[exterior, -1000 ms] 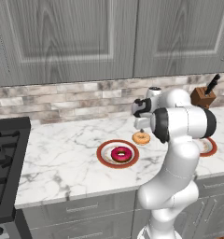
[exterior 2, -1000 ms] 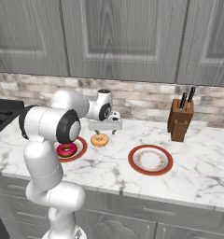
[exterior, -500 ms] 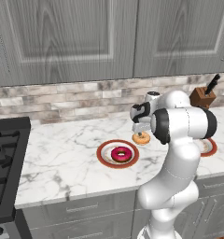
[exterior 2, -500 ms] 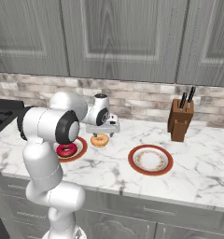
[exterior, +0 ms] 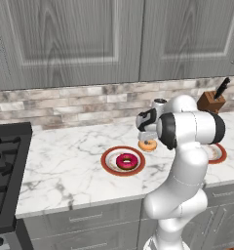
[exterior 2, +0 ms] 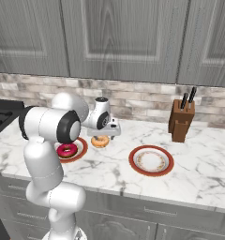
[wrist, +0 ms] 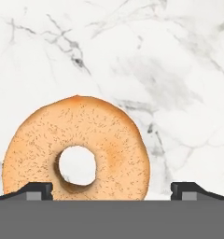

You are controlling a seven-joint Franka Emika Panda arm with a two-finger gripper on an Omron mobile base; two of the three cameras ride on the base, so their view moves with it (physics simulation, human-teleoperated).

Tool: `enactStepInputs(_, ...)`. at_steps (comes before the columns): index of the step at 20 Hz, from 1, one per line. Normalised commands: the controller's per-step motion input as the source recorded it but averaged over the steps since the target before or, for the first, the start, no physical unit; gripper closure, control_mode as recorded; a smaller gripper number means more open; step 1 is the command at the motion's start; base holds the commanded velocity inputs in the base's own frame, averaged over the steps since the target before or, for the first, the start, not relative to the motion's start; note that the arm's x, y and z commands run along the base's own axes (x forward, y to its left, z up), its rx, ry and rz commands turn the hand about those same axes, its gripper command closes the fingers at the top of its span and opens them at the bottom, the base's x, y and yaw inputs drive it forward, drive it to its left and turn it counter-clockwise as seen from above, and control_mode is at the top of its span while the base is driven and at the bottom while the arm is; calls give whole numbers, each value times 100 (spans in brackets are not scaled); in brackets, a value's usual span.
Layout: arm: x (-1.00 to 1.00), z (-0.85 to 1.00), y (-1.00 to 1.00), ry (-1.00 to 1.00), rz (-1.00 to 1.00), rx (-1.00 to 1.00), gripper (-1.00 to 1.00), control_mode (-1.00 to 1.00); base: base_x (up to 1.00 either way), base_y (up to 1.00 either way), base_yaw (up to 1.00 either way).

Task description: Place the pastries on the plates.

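The white-and-grey marbled bench (exterior: 70, 166) carries both pastries and both plates. The magenta-iced ring doughnut (exterior: 126, 161) lies in the middle of a round plate with a red-brown rim and pale marbled centre (exterior: 109, 157); from the right base view the same pink doughnut (exterior 2: 66, 150) shows partly behind the arm, on its plate (exterior 2: 81, 149).

The plain golden-orange ring doughnut (exterior: 147, 145) lies flat on bare bench at about 2 o'clock from the filled plate, close to it but not touching. In the right base view this doughnut (exterior 2: 100, 141) sits between the filled plate and the second red-rimmed plate (exterior 2: 151, 160), which lies toward 4 o'clock from it and holds nothing. In the left base view that second plate (exterior: 217, 154) peeps out from behind the arm at the right.

The dark two-finger gripper (exterior 2: 104, 134) hangs directly over the golden doughnut, low above it. In the hand view the doughnut (wrist: 109, 149) is large and sits left of centre, and the gripper (wrist: 112, 190) is spread wide, one fingertip (wrist: 35, 190) at 8 o'clock of the ring and the other well clear at the right; the jaws grip nothing.

A brown wooden knife block with dark handles (exterior 2: 181, 123) stands at the back of the bench against the stone-tile wall.
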Motion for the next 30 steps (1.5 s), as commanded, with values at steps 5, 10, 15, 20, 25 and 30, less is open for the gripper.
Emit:
enactStepInputs(5, 2, 8, -18, -3, -3, 0, -100, -100, 0, 0, 0)
enactStepInputs(10, 5, -1, -4, -2, -1, 0, -100, -100, 0, 0, 0)
enactStepInputs(15, 0, -29, 0, -4, 0, 0, -100, -100, 0, 0, 0)
enactStepInputs(20, 0, -43, 0, -3, 0, 0, -100, -100, 0, 0, 0)
enactStepInputs(25, 0, -37, 0, -4, 0, 0, -100, -100, 0, 0, 0)
enactStepInputs(30, 0, -10, 0, 0, 0, 0, 100, -100, 0, 0, 0)
